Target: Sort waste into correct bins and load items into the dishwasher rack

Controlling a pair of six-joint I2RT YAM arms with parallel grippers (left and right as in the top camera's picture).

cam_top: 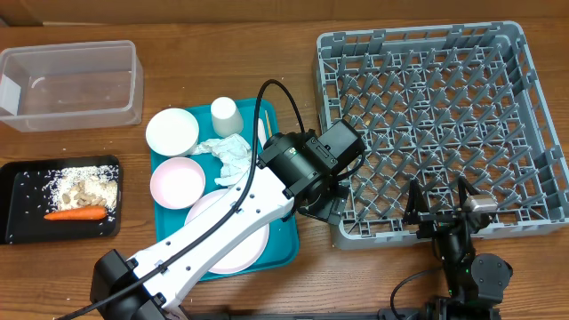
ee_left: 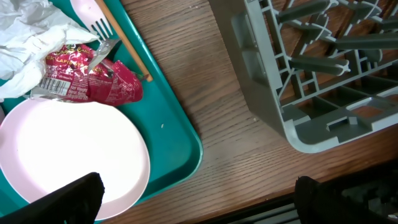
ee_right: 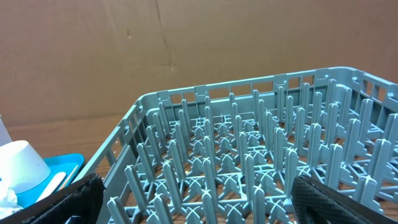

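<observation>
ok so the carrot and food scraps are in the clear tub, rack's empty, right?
No. The carrot and food scraps lie in the black tray, not the clear tub, as the overhead view shows. The rack is empty.

Left arm [cam_top: 222,227]: long white tube with fat black joints.
Cable [cam_top: 257,124]: thin and black, running along the white tube.
Left hand [ee_left: 202,204]: two dark, blunt fingers [ee_left: 71,199].
Right arm [cam_top: 467,262]: small and all black.
Right hand [cam_top: 437,206]: two thin black fingers.
Silver box [cam_top: 480,204]: little, shiny, by the right hand.
</observation>
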